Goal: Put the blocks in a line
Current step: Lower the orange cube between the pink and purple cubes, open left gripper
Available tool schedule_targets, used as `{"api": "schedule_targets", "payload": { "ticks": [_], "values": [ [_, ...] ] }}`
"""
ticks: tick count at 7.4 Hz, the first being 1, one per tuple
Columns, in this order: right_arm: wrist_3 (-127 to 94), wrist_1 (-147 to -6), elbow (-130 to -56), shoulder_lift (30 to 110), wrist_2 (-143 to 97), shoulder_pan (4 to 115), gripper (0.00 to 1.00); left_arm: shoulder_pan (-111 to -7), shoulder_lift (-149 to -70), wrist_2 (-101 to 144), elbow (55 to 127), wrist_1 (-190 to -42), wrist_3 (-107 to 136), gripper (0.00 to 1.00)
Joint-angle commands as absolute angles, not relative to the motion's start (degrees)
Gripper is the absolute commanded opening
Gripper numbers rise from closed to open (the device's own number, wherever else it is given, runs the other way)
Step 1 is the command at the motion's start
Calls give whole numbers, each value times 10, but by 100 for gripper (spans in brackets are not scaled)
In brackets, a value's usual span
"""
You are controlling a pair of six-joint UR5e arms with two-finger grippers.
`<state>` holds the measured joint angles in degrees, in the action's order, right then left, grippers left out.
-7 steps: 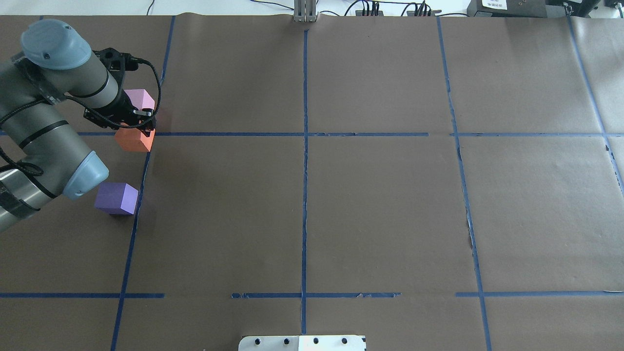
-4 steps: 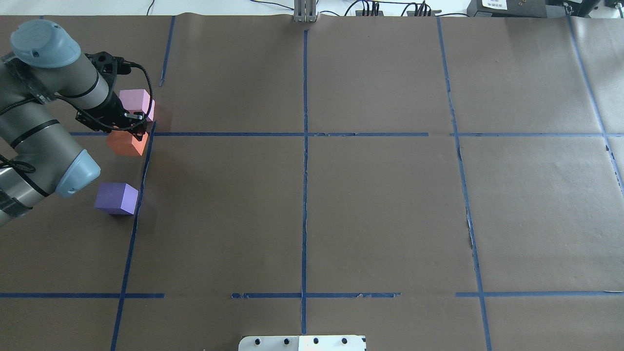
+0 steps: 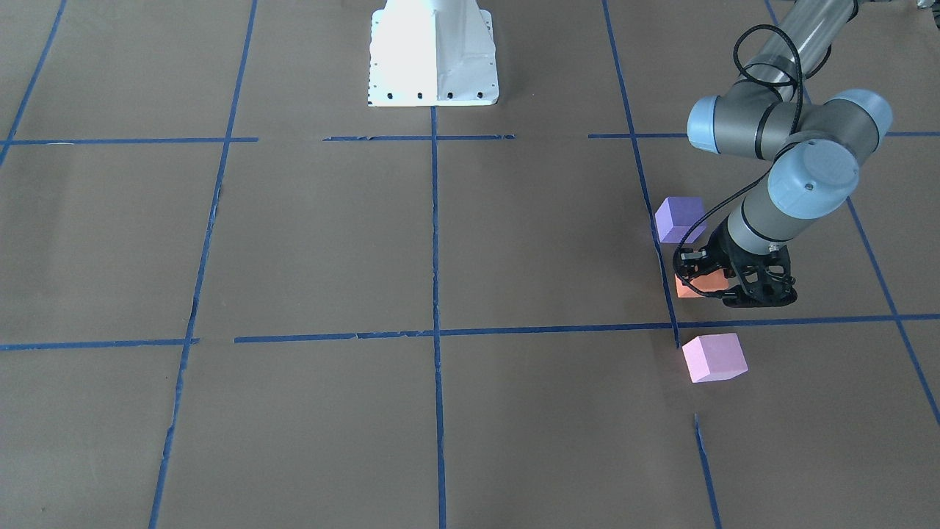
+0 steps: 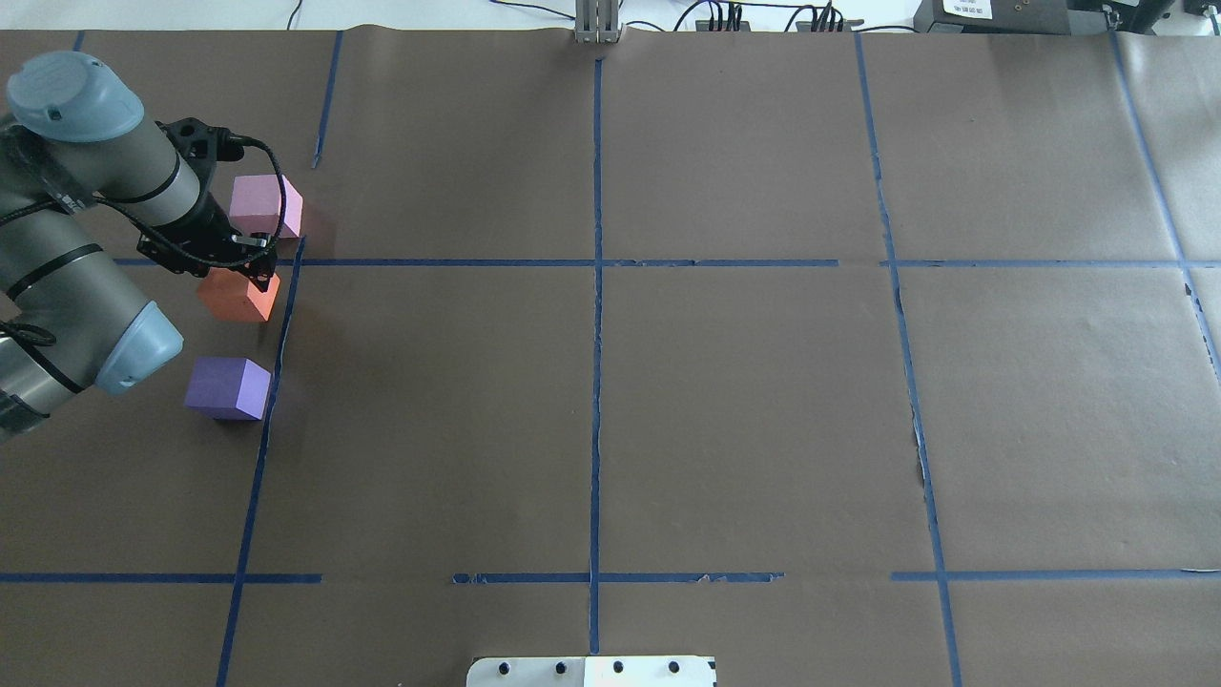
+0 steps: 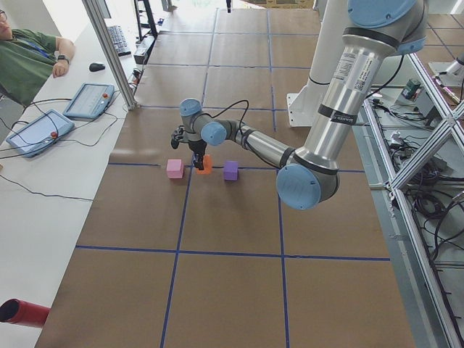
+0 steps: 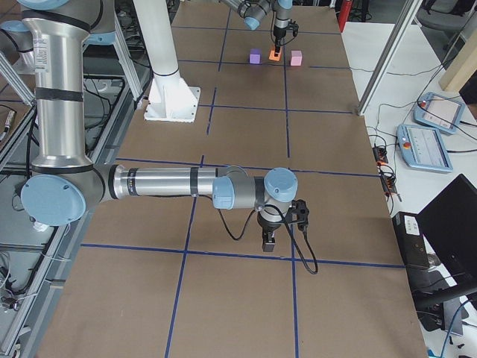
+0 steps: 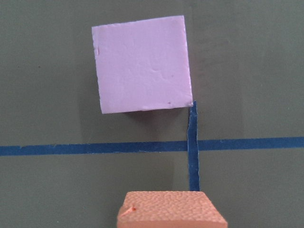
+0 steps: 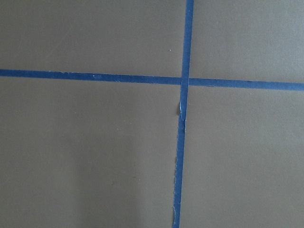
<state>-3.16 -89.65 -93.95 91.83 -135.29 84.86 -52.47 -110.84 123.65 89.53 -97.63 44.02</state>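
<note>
We see the left arm (image 4: 86,277) reaching out over the left part of the tabletop (image 4: 744,410), its jaws pointing down at the orange block (image 4: 234,298). The jaws are closed on that block, narrowed to its width, with one finger on either side. Their black frame hides the block's far upper edge in the overhead view. In the front-facing view much of one side of the orange block (image 3: 690,286) shows by the jaws. In the left wrist view its top face sits at the bottom edge of the picture, centred under the camera. We cannot tell whether the block rests on the tabletop or hangs just above it.

The orange block lies between the other two and touches neither. The pink block (image 4: 262,205) lies beyond it, across a blue tape line (image 4: 458,262). The purple block (image 4: 227,386) lies on the robot's side of it. All three sit close to the left of a second tape line (image 4: 277,363) that runs away from the robot.

The right arm (image 6: 164,183) shows only in the view from the table's right end, held low over a tape crossing and well apart from the blocks. We cannot tell how its jaws stand.
</note>
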Motion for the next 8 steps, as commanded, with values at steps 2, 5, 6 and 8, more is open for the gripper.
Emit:
{"api": "schedule_targets", "payload": {
  "ticks": [2, 5, 6, 8],
  "values": [
    [-32, -896, -940, 918, -1353, 849, 100, -523, -1107, 1245, 884, -996, 467, 0],
    [-32, -896, -940, 918, -1353, 849, 100, -522, -1106, 1245, 883, -998, 468, 23],
    [-32, -896, -940, 918, -1353, 849, 100, -521, -1106, 1245, 882, -999, 462, 71],
    [-32, -896, -940, 918, -1353, 849, 100, -520, -1103, 1244, 868, -1025, 461, 100]
  ]
}}
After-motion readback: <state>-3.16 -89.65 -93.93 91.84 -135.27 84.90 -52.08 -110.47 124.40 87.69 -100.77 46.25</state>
